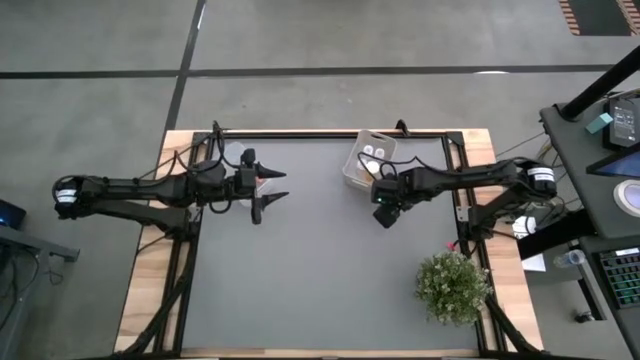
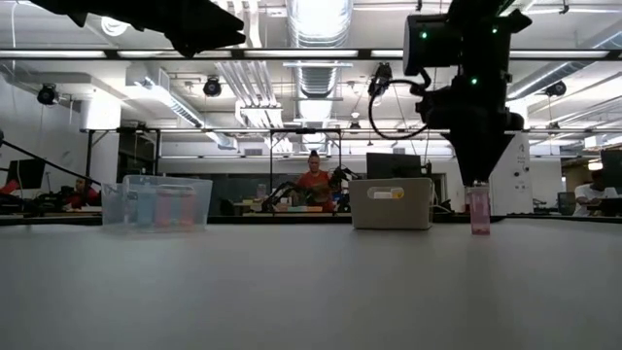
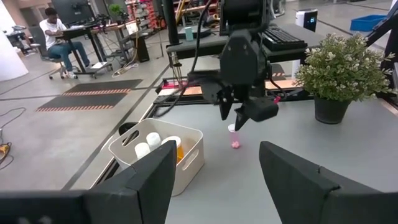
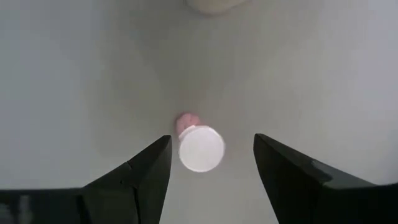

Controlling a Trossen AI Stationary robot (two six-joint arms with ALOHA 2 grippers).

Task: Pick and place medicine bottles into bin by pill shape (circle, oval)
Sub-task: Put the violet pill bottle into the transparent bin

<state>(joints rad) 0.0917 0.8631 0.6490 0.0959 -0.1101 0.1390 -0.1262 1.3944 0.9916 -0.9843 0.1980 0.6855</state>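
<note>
A small pink bottle with a white cap [image 4: 201,148] stands upright on the grey table [image 1: 320,270], also seen in the low view [image 2: 479,210] and the left wrist view [image 3: 234,136]. My right gripper [image 4: 211,140] points down just above it, open, with one finger on either side of the cap and apart from it. In the high view my right gripper [image 1: 385,213] hides the bottle. A white bin [image 3: 186,162] beside it holds white-capped bottles and an amber one. My left gripper [image 3: 214,180] is open and empty at the table's far left [image 1: 272,190].
A clear bin [image 2: 155,203] with pink and blue things stands far left near my left arm. The white bin [image 1: 368,160] is at the far edge. A potted green plant [image 1: 452,286] stands near right. People sit in the room behind.
</note>
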